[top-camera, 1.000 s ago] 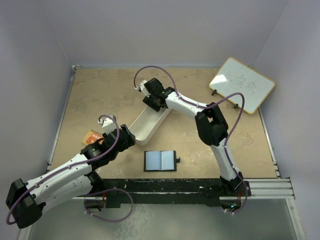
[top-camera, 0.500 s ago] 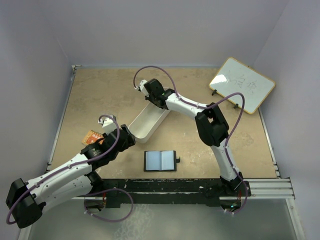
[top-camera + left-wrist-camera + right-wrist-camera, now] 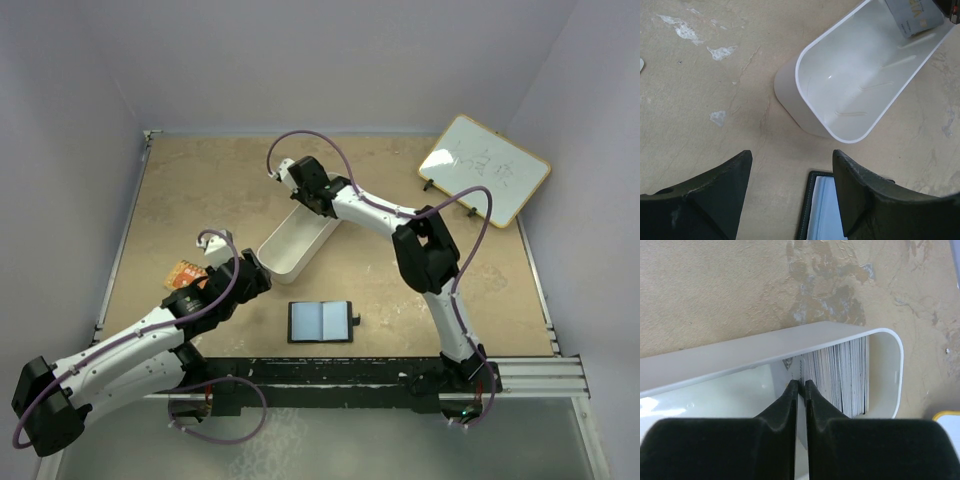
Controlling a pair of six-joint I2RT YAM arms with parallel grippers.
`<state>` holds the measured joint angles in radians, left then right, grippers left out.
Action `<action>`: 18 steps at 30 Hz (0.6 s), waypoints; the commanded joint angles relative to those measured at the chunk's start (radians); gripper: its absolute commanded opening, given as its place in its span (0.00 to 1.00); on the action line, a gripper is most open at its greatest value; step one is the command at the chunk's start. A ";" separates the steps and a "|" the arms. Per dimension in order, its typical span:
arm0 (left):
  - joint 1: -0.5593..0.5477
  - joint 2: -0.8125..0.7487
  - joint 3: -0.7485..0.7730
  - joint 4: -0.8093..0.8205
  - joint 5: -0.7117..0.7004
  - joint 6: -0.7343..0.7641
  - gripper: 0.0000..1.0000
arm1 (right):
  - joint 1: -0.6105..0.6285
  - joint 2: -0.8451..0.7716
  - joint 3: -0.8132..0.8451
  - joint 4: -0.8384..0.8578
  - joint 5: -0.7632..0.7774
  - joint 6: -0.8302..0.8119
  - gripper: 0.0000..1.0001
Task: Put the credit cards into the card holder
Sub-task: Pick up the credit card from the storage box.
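Note:
The credit cards [image 3: 845, 371] stand on edge as a stack at one end of the long white tray [image 3: 765, 347]. My right gripper [image 3: 801, 385] reaches down into that tray [image 3: 285, 258] and is shut on the outermost grey card [image 3: 799, 365] of the stack. In the left wrist view a grey card [image 3: 912, 15] shows at the tray's far end. The card holder [image 3: 321, 321] lies open near the front edge, blue-grey inside up. My left gripper [image 3: 792, 157] hovers open just left of the tray's near end, holding nothing.
A small whiteboard [image 3: 485, 168] leans at the back right. An orange object [image 3: 185, 272] lies by the left arm. Purple walls close in the table on three sides, with a metal rail along the near edge.
The right gripper's jaws have shut on a card at the end of the stack. The left arm and the card holder have not moved.

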<state>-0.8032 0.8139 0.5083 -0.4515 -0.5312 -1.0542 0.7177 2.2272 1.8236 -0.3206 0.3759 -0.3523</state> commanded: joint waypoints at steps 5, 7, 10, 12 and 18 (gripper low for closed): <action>0.006 0.013 0.019 0.032 0.019 0.007 0.63 | -0.010 -0.130 0.004 -0.049 -0.014 0.008 0.03; 0.006 0.012 0.026 0.026 0.025 0.007 0.63 | -0.009 -0.150 -0.005 -0.052 -0.019 0.014 0.01; 0.006 0.003 0.033 0.013 0.033 0.007 0.63 | -0.010 -0.188 -0.022 -0.060 -0.054 0.043 0.00; 0.006 -0.004 0.036 0.010 0.040 0.006 0.63 | -0.009 -0.209 -0.029 -0.073 -0.075 0.060 0.00; 0.006 -0.001 0.063 0.003 0.110 0.023 0.60 | -0.004 -0.283 0.001 -0.207 -0.110 0.190 0.00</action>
<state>-0.8032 0.8188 0.5121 -0.4564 -0.4751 -1.0542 0.7120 2.0296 1.8015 -0.4137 0.3027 -0.2775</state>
